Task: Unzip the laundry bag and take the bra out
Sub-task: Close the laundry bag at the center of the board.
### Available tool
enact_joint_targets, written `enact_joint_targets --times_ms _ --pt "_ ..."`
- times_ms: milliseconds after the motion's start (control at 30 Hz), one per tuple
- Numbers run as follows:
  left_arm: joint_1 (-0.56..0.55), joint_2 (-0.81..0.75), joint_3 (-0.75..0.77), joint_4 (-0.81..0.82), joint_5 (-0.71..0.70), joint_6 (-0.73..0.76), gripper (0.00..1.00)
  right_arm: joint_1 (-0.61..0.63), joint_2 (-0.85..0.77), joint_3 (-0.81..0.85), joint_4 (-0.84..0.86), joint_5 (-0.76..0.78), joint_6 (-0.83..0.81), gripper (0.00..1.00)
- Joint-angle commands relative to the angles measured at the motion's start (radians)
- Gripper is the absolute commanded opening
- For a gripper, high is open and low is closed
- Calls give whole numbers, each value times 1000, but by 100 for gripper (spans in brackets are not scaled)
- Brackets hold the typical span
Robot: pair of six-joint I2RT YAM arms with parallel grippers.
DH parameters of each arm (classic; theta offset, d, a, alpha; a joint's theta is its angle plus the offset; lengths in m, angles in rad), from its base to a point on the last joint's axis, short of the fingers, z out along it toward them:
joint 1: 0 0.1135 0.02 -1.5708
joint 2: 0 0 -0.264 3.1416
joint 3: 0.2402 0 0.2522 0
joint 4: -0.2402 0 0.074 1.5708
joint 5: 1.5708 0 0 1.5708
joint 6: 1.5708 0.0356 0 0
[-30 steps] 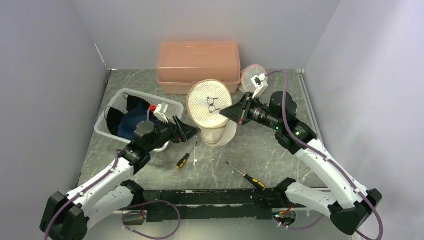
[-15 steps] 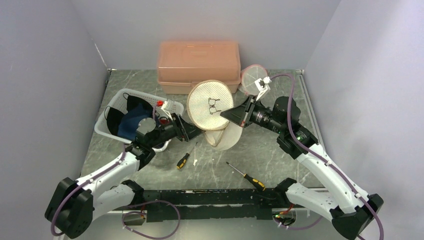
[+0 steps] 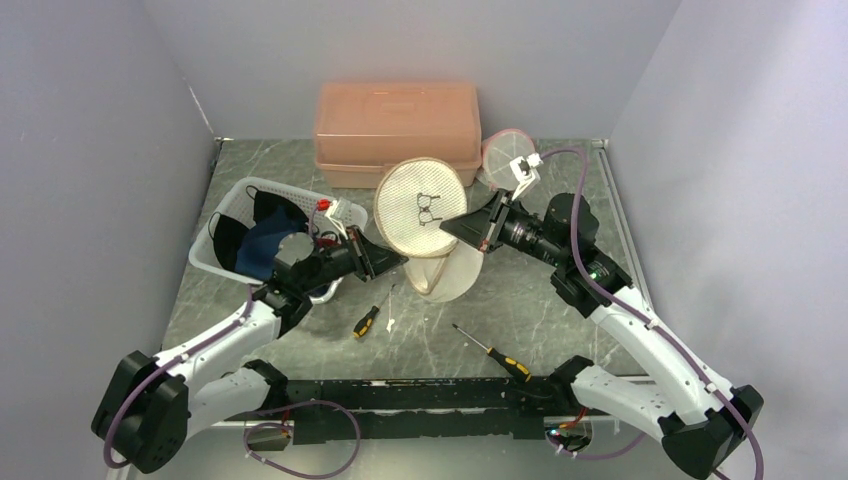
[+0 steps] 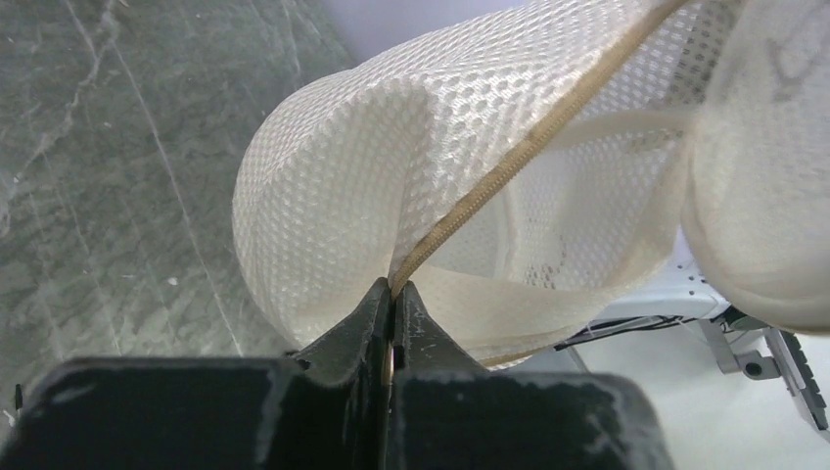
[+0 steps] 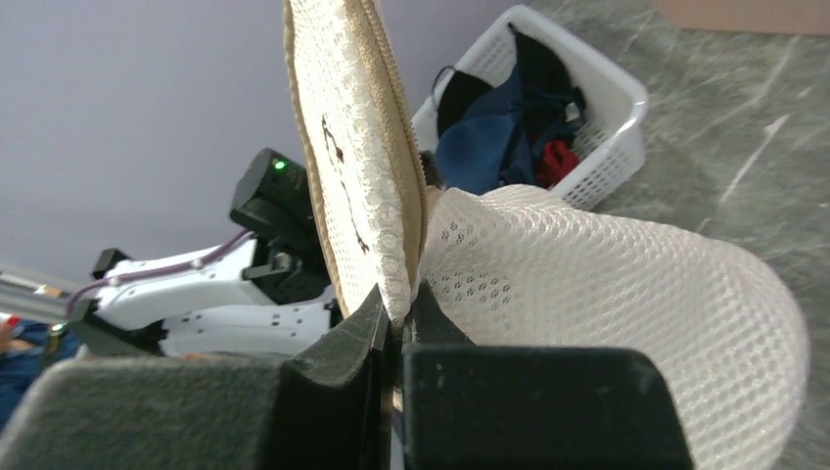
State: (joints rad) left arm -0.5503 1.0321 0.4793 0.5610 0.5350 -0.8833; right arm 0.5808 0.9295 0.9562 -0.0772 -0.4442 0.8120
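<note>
Clamping down, the left gripper (image 4: 393, 294) has shut its jaws on the tan-trimmed rim of the laundry bag (image 3: 420, 205), where a second ago we saw them spread wide. The right gripper (image 5: 396, 311) stays pinched tight on the bag's raised lid edge. We see the bag mid-table, just before the pink box (image 3: 397, 115).

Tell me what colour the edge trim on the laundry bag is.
Tan. The edge trim of the laundry bag shows best in the left wrist view.
</note>
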Motion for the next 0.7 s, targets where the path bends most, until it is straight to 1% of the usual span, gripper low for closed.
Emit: enact_joint_targets --times_ms 0,67,100,233,300,367,467,500,567,667 --pt "-3 1 72 -28 24 13 3 -4 -23 -5 -20 130 -107 0" --pt "-1 6 107 -54 15 18 3 -3 -30 -35 -46 206 -162 0" --pt "1 9 149 -85 9 28 3 -4 -30 -43 -61 238 -183 0" --pt "3 53 479 -437 5 186 3 -4 -45 2 -91 286 -278 0" --pt "2 86 576 -543 -31 220 3 -3 -64 -7 -70 295 -301 0" --pt "1 118 560 -609 -89 194 3 -3 -74 -40 -61 302 -309 0" --pt "7 201 403 -627 -147 80 3 -3 -79 -137 -46 306 -274 0" --pt "14 239 352 -608 -132 36 3 -3 -82 -175 -33 303 -256 0" --pt "34 319 274 -480 -41 -21 3 -4 -87 -232 -2 293 -235 0" --pt "48 362 290 -359 22 -57 3 -4 -88 -241 -3 300 -243 0"
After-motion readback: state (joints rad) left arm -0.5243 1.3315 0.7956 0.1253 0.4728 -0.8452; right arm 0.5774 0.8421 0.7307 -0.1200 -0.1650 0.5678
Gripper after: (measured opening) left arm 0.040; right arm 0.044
